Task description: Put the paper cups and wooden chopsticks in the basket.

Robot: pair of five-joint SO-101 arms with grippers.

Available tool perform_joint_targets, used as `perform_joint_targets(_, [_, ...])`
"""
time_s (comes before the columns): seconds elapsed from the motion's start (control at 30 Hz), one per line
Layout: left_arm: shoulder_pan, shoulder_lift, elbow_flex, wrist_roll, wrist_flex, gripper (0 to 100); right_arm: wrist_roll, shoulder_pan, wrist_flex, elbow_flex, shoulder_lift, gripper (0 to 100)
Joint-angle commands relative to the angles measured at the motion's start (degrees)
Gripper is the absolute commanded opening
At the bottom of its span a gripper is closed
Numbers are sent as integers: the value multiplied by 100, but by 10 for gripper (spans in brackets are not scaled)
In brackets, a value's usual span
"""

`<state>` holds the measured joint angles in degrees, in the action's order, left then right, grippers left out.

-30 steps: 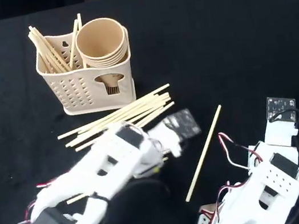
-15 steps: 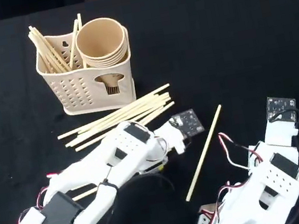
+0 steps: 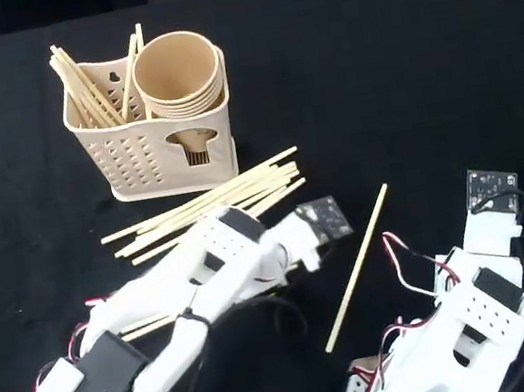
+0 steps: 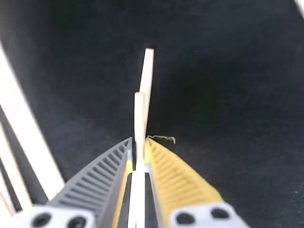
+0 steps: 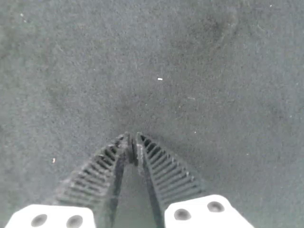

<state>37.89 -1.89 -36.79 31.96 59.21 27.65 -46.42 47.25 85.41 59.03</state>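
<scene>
A beige perforated basket (image 3: 150, 165) stands at the back left. It holds a stack of paper cups (image 3: 178, 74) in one compartment and several wooden chopsticks (image 3: 85, 85) in the other. A loose pile of chopsticks (image 3: 208, 203) lies in front of it, and a single chopstick (image 3: 357, 262) lies further right. My left arm (image 3: 217, 260) hangs over the near end of the pile. In the left wrist view my left gripper (image 4: 138, 142) is shut on two thin chopsticks (image 4: 146, 80) that stick out past its tips. Close over the black cloth, my right gripper (image 5: 131, 141) is shut with nothing in it.
A black cloth (image 3: 402, 70) covers the table. The right arm (image 3: 479, 305) rests at the front right corner. More pile chopsticks (image 4: 23, 137) lie beside my left gripper. Bare cloth lies to the right of and behind the basket.
My left arm has swung a little to the right over the pile and its wrist has turned. The right arm, basket and single chopstick have not moved.
</scene>
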Motion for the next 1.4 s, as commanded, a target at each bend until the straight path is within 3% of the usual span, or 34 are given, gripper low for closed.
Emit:
perform_joint_targets(0.0, [242, -35, 127, -44, 18, 30, 44, -53, -79, -31, 84, 15])
perform_joint_targets(0.73, [286, 9, 391, -255, -316, 34, 44, -53, -79, -31, 84, 15])
perform_joint_targets(0.97, [251, 9, 374, -571, -536, 155, 44, -53, -79, -31, 84, 15])
perform_joint_targets(1.23, [215, 18, 391, -563, -651, 145, 44, -53, -70, -31, 84, 15])
perform_joint_targets(1.37, [31, 26, 347, -563, -1002, 37, 44, -53, -70, -31, 84, 15])
